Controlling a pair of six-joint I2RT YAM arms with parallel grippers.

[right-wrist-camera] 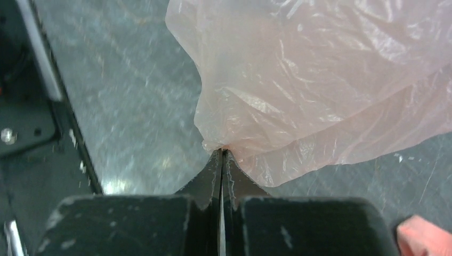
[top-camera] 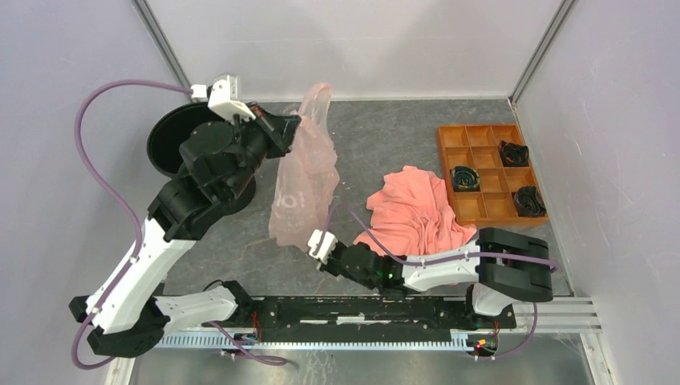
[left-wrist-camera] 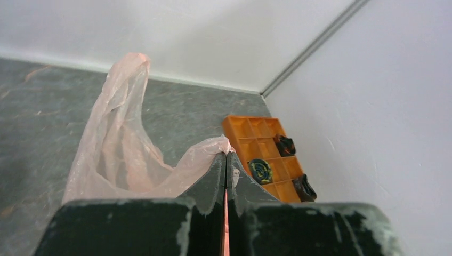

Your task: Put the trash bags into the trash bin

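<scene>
1. Nearest the bases, the right gripper [top-camera: 314, 239] is clamped on the low near corner of the trash bag [top-camera: 303, 172]. In the wrist view its scuffed black fingertips [right-wrist-camera: 213, 170] press together with crumpled film bunched at the tips.
2. The bag is thin, translucent pale pink plastic, wrinkled and glossy, with faint white lettering on its lower half. Its long axis runs near to far, strung between the two grippers over the mottled grey table [top-camera: 385, 136].
3. Just right of it, a coral-orange cloth [top-camera: 413, 212] lies in a soft rumpled heap.
4. The left gripper [top-camera: 295, 128] is pinched tight on the bag's upper edge. A loop handle [top-camera: 319, 96] stands up beyond it, pointing at the far wall.
5. The trash bin [top-camera: 160, 136], round, black and smooth, sits left of the bag, partly hidden by the left arm. The bag is outside it.
6. Far right, a rigid orange tray [top-camera: 441, 160] has square compartments, three holding dark coiled items [top-camera: 463, 178].
</scene>
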